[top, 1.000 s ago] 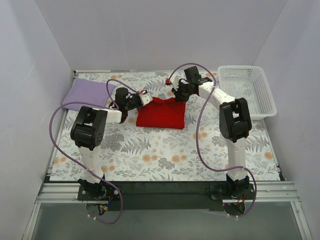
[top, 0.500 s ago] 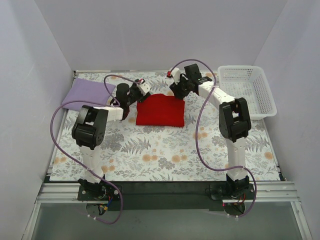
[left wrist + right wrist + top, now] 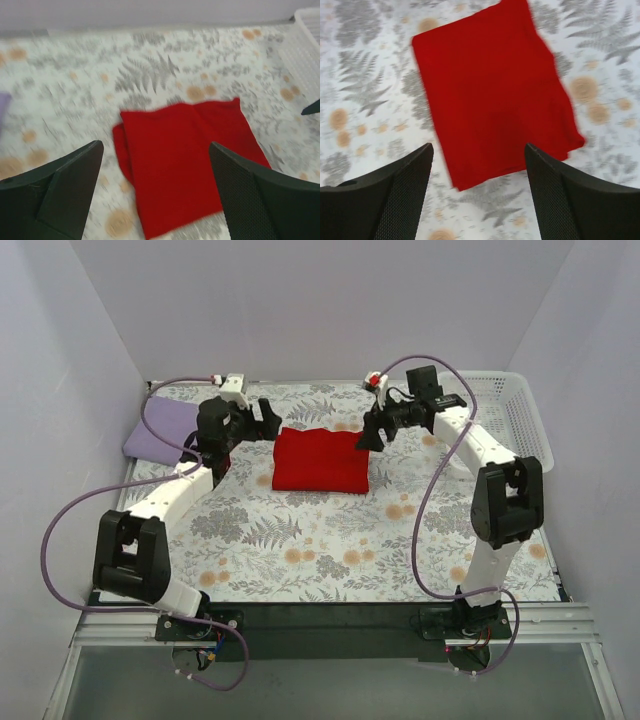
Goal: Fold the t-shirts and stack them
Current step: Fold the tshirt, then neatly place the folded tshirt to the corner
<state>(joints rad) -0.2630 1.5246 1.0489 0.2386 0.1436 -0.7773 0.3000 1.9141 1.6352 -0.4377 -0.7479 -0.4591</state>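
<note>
Red t-shirt (image 3: 320,460) flat, clear of both jaws

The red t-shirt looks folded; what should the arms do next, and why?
Probably lower the left gripper to grip the left edge of the red t-shirt: the shirt lies folded flat, that gripper and the right gripper hang open and empty, and the lavender t-shirt lies apart at far left.

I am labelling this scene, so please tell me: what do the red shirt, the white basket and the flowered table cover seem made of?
Red shirt: soft matte cloth, perhaps cotton knit; it lies folded with limp layered edges.
White basket: probably rigid plastic; thin moulded lattice walls.
Table cover: apparently matte printed fabric with ferns and flowers; fibre cannot be told.
</note>
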